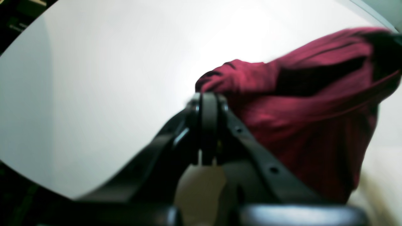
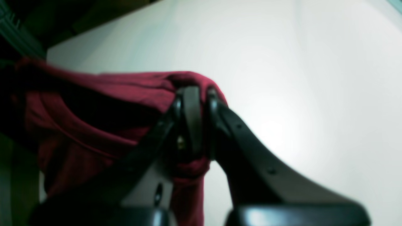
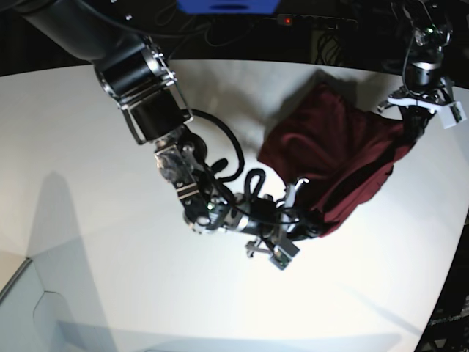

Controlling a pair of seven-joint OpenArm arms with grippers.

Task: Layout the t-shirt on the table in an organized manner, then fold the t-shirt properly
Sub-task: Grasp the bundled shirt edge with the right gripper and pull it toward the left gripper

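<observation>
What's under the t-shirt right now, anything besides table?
Only the white table shows around the bunched t-shirt, gripped by right gripper and left gripper. Whatever lies beneath the cloth is hidden.

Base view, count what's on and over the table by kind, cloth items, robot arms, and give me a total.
Maroon t-shirt: 1
Robot arms: 2, the left claw and right claw each shut on the shirt
White table: 1
Total: 4
</observation>
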